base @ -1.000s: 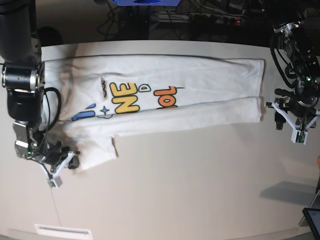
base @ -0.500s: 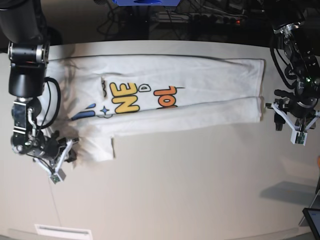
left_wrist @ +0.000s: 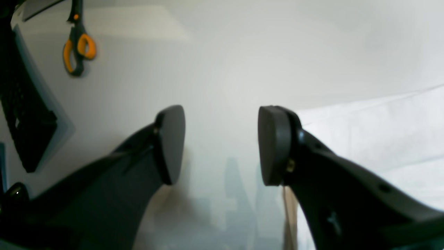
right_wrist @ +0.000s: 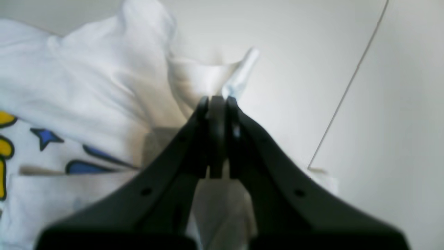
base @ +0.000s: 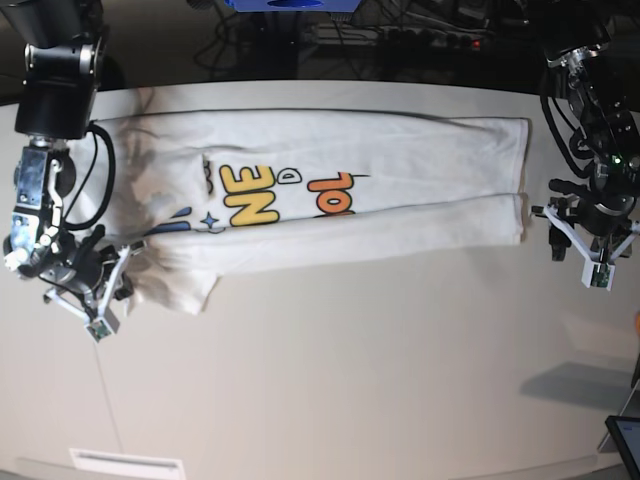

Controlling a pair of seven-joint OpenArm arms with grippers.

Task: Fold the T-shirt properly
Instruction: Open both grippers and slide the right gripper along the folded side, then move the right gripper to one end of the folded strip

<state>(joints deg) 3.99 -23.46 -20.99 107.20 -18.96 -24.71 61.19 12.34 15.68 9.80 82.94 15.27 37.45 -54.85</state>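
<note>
The white T-shirt [base: 420,170] lies spread across the table with its colourful print [base: 270,192] facing up. My right gripper [base: 133,272], at the left of the base view, is shut on the shirt's white sleeve corner. The right wrist view shows its fingertips [right_wrist: 216,104] pinching a raised fold of cloth [right_wrist: 204,76], with blue and yellow print [right_wrist: 45,137] beside it. My left gripper [base: 585,235] hovers just off the shirt's right end. In the left wrist view it is open and empty [left_wrist: 222,146] over bare table, with the shirt's edge [left_wrist: 381,132] to its right.
Orange-handled scissors [left_wrist: 78,48] lie beyond the left gripper, next to a dark mesh object [left_wrist: 24,132]. A thin seam [right_wrist: 347,93] runs across the table near the right gripper. A tablet corner [base: 625,440] sits at the bottom right of the base view.
My right gripper has moved up and left, toward the shirt's body, carrying the sleeve corner with it. The loose flap has drawn in and shortened. The left arm has not moved.
</note>
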